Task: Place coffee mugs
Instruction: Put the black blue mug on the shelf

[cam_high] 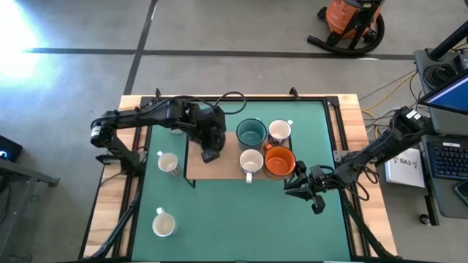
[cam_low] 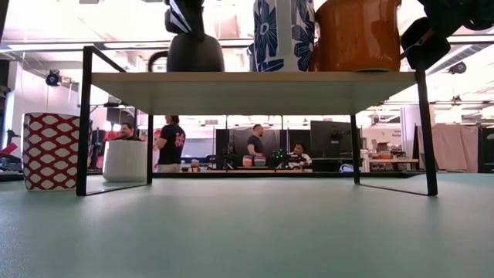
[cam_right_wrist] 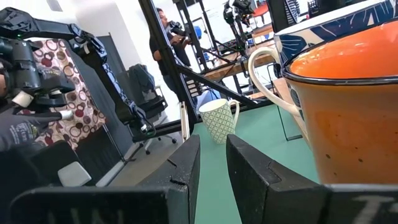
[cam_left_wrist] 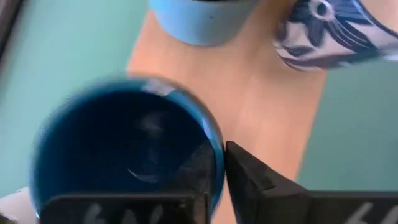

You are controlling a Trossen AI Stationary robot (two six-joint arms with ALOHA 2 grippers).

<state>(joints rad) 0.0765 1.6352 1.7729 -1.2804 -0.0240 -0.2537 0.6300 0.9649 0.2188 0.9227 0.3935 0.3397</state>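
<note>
From above, 4 mugs sit on the wooden shelf: teal mug, white mug, cream mug, orange mug. The left gripper is at the shelf's 9 o'clock end; the right gripper hangs at the orange mug's 4 o'clock.

The low view alone shows a red-patterned mug on the table.

The left wrist view shows its fingers clenched on a navy mug rim.

The right wrist view shows narrowly parted fingers grasping nothing.

Four mugs crowd the shelf's right half; left half nearly bare.
</note>
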